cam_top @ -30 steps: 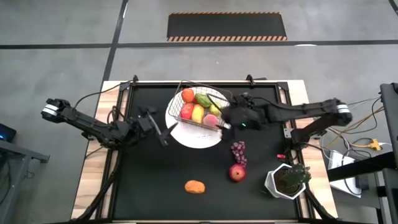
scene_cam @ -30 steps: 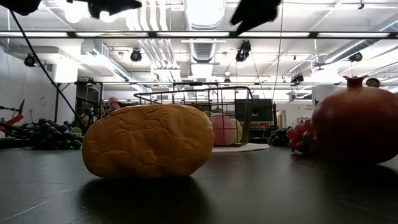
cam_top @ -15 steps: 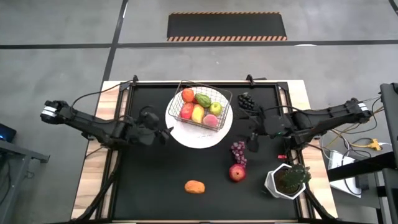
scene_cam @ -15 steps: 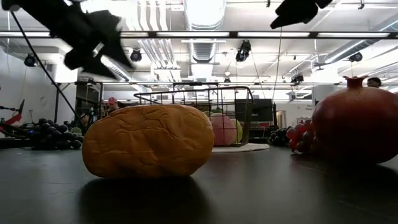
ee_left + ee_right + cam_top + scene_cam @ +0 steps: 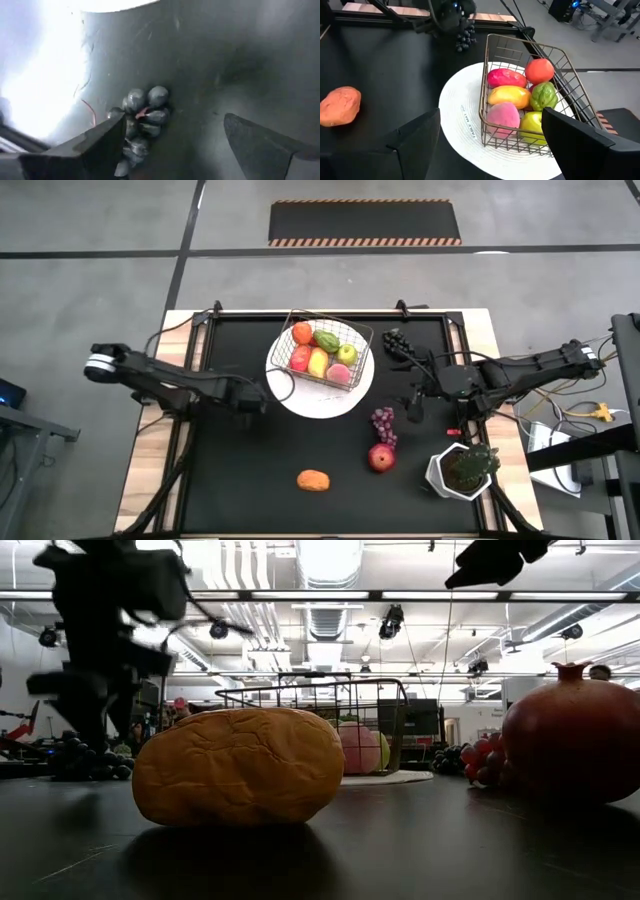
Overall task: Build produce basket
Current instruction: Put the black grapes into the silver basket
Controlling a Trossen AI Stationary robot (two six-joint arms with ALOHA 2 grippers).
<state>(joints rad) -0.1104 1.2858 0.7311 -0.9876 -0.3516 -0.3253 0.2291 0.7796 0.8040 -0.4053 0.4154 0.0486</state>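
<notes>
The high view looks straight down on the whole table (image 5: pixel 240 480) from well above. The low view sits at tabletop level, very near the orange fruit (image 5: pixel 238 767), facing the wire basket (image 5: pixel 330 705). The left wrist view hangs close over dark grapes (image 5: pixel 142 120). The right wrist view faces the basket and plate (image 5: pixel 465 127), shared with the high view.
</notes>
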